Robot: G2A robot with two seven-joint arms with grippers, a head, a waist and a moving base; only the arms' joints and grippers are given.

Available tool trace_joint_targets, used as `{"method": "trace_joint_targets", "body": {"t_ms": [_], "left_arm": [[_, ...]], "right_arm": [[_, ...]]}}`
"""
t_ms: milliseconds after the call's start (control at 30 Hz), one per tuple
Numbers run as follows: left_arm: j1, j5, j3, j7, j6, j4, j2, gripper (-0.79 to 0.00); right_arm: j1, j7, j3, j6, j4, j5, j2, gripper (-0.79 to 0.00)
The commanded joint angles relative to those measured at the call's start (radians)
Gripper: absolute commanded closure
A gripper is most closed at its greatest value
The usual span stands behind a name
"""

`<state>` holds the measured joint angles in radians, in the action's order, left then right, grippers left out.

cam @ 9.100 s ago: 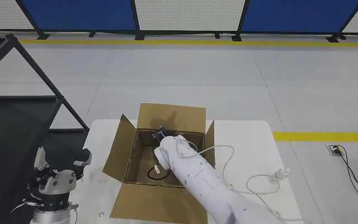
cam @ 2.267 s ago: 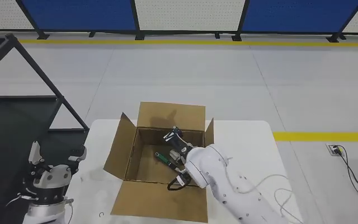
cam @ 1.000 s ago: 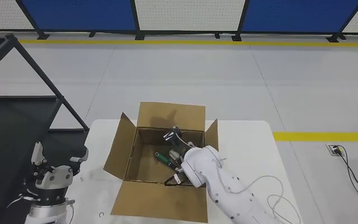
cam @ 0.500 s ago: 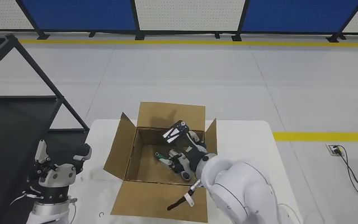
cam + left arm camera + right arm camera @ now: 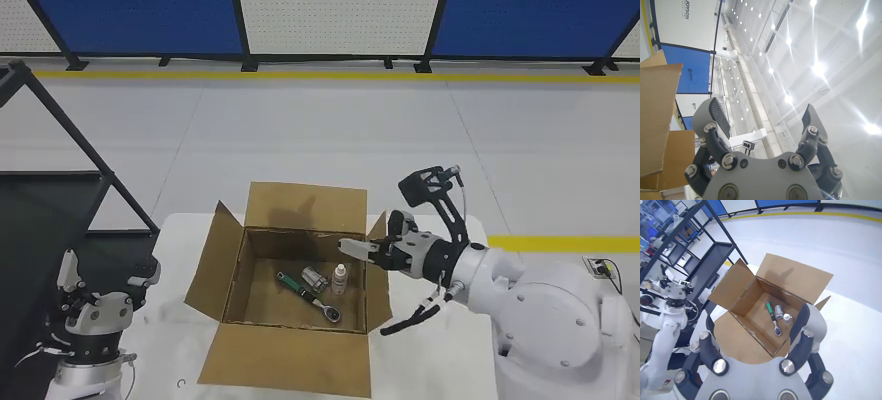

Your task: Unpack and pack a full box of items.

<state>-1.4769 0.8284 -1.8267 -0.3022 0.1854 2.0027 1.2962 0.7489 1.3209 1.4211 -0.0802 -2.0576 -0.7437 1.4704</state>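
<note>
We see a hall with a pale floor, blue and white partition panels (image 5: 330, 25) and a black metal shelf rack (image 5: 60, 200) to the left. A white surface (image 5: 175, 340) carries an open brown cardboard box (image 5: 305, 205), all four flaps spread outward. The right pincer (image 5: 757, 313) hangs above the box's right edge, spread wide and holding nothing. The left pincer (image 5: 761, 106) sits well off to the left near the rack, pointing up at the ceiling, also spread wide with nothing in it. On the box floor, toward its right side, lie a green-handled ratchet wrench (image 5: 305, 293), a short silver metal cylinder (image 5: 316, 275) just beside it, and a small clear bottle with a white cap (image 5: 340, 279).
</note>
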Motion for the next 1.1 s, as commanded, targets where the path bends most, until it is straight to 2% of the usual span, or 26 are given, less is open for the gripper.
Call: {"method": "trace_joint_targets", "body": {"t_ms": [0, 367, 567, 733, 900, 1067], "left_arm": [[0.0, 0.0, 0.0, 0.0, 0.0, 0.0, 0.0, -0.785], [0.001, -0.009, 0.002, 0.011, -0.01, -0.002, 0.0, -0.785], [0.019, -0.036, -0.016, 0.036, -0.052, -0.034, -0.004, -0.785], [0.047, -0.031, -0.036, -0.011, -0.108, -0.073, -0.011, -0.785], [0.077, -0.05, -0.045, -0.068, -0.158, -0.115, -0.02, -0.785], [0.098, -0.081, -0.013, -0.096, -0.19, -0.13, -0.024, -0.785]], "right_arm": [[0.0, -0.001, -0.011, 0.001, -0.002, -0.044, 0.0, -0.785], [0.025, -0.018, -0.009, 0.006, 0.017, -0.038, -0.004, -0.785], [0.052, 0.004, 0.072, -0.064, 0.054, 0.036, -0.017, -0.785], [0.061, 0.053, 0.105, -0.104, 0.131, 0.11, -0.028, -0.785], [0.057, 0.064, 0.076, -0.1, 0.196, 0.139, -0.037, -0.785], [0.052, 0.035, 0.027, -0.067, 0.229, 0.214, -0.039, -0.785]]}}
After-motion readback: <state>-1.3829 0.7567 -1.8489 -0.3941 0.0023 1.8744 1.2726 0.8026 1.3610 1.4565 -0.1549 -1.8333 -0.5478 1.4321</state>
